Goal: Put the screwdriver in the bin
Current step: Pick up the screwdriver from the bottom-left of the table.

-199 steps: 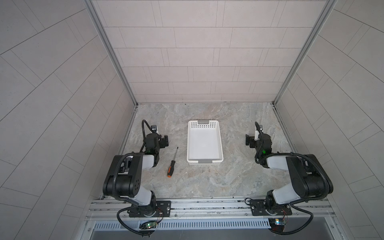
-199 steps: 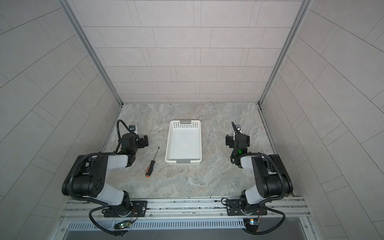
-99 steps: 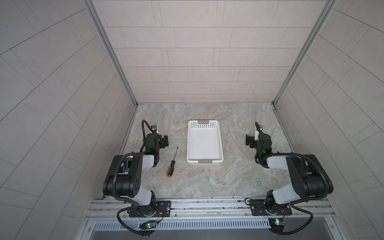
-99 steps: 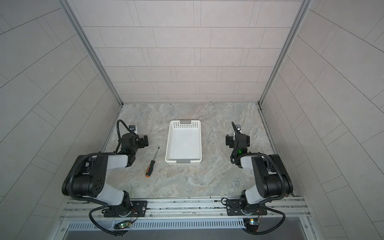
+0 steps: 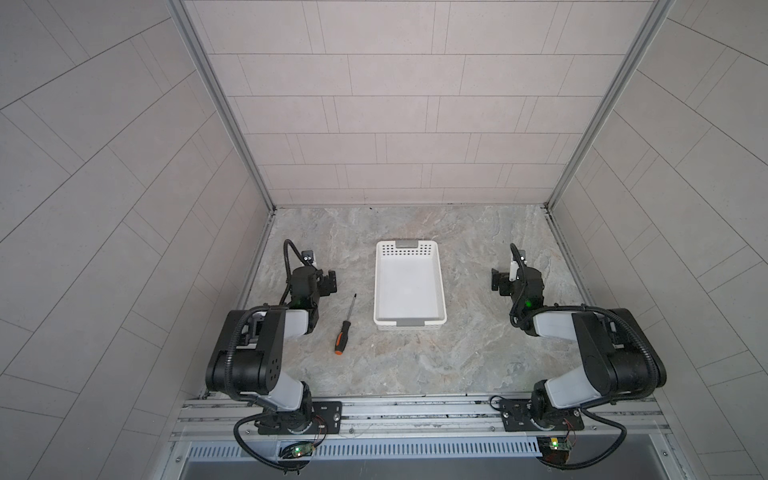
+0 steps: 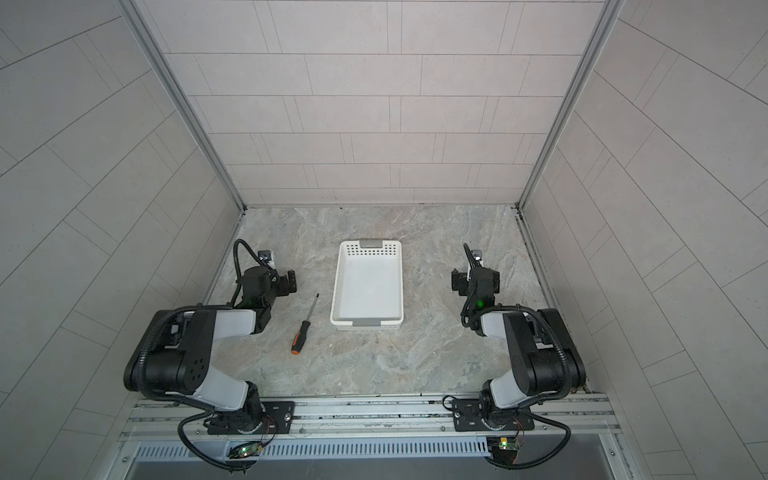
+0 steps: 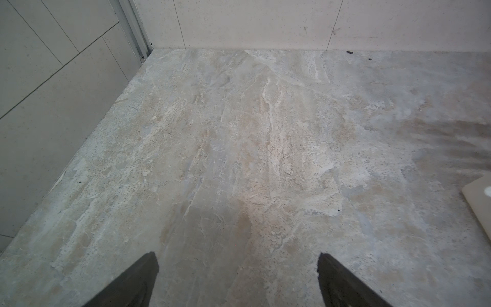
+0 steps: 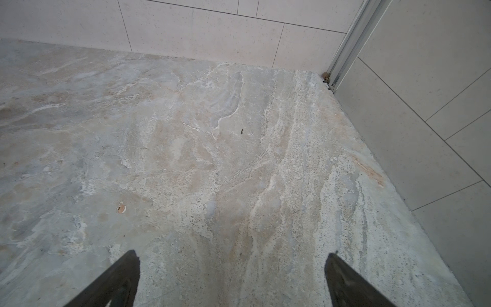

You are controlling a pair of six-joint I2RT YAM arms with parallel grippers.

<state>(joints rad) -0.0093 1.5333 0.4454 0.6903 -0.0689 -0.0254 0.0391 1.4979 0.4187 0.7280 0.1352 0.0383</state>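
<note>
The screwdriver [image 5: 345,326] is lying on the worktop [image 5: 415,365] at eight o'clock from the bin [image 5: 376,291]; left hand [image 5: 331,282] and right hand [image 5: 495,285] are hanging open.

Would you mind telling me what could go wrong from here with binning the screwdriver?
The screwdriver is slim and lies flat on the table, so the open left end effector might roll it instead of gripping it. It also lies near the bin, so a careless approach could bump the bin.
</note>
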